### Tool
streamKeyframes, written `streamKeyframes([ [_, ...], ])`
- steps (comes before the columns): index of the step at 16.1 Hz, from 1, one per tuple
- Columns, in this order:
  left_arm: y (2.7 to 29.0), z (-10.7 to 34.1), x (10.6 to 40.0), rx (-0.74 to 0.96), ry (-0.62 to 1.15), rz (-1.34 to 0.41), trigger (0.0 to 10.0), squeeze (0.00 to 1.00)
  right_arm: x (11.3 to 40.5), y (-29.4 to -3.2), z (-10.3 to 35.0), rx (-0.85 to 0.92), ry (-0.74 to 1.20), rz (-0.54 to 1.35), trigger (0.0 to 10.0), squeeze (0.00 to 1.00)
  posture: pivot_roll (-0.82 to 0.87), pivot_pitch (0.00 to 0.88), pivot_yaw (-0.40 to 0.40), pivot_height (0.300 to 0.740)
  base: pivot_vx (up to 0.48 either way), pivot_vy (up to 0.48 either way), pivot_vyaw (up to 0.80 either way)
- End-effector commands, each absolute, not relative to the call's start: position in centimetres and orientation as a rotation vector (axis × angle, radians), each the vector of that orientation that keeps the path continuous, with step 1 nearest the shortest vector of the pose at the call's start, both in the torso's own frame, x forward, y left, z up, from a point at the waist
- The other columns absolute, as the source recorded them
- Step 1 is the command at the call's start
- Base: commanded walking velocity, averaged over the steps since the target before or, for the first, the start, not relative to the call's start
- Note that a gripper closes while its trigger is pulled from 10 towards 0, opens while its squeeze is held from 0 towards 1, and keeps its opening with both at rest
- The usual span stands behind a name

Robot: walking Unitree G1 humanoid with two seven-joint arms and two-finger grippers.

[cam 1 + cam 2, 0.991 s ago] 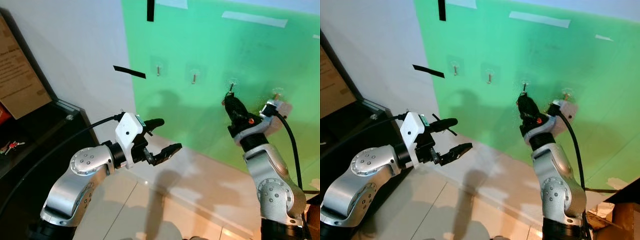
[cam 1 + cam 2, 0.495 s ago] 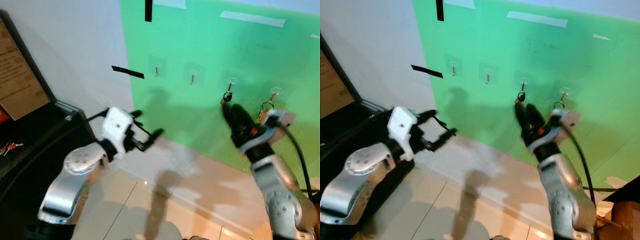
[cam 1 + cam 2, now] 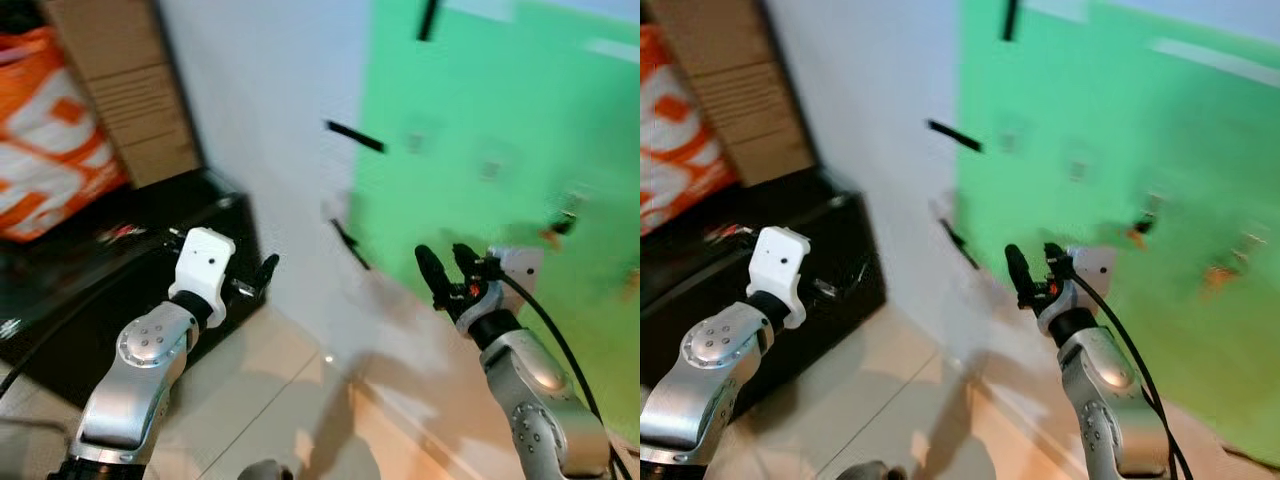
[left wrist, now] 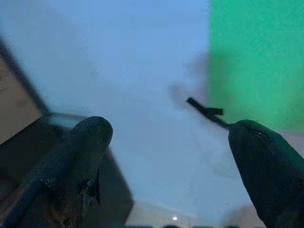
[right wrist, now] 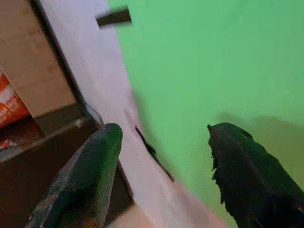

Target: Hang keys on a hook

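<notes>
**Both grippers spread, nothing between the fingers**

Right gripper (image 3: pixel 446 270) hangs before the matte green panel (image 3: pixel 520 110), black fingers parted. Left gripper (image 4: pixel 171 156) is likewise spread near a glossy black cabinet (image 3: pixel 120 270). Keys (image 3: pixel 556 222), a blurred dark-and-orange smudge, hang on the panel beyond the right gripper.

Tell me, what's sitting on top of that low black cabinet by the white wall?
On the low black cabinet lean an orange-and-white bag and a brown cardboard box. Something small and reddish lies there too, too blurred to name.
</notes>
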State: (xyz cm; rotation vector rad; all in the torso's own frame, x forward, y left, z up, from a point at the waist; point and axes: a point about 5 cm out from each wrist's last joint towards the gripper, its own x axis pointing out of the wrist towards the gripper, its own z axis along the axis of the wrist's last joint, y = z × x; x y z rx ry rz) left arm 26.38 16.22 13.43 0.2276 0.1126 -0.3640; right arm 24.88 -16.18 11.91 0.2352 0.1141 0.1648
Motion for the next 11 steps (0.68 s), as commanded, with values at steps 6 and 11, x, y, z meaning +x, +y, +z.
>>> streamKeyframes([
  [6,16.36,14.03,26.94,0.262,0.077,-0.317,10.0,0.00,25.16,-16.08,11.47,0.249,0.140,0.117,10.0,1.00,-0.04,0.000,0.042,0.740,0.081,0.000,0.80],
  [11,16.31,13.94,26.97,0.255,0.081,-0.313,10.0,0.00,25.26,-15.88,11.56,0.250,0.140,0.123,10.0,1.00,-0.04,0.000,0.039,0.740,0.283,0.000,0.79],
])
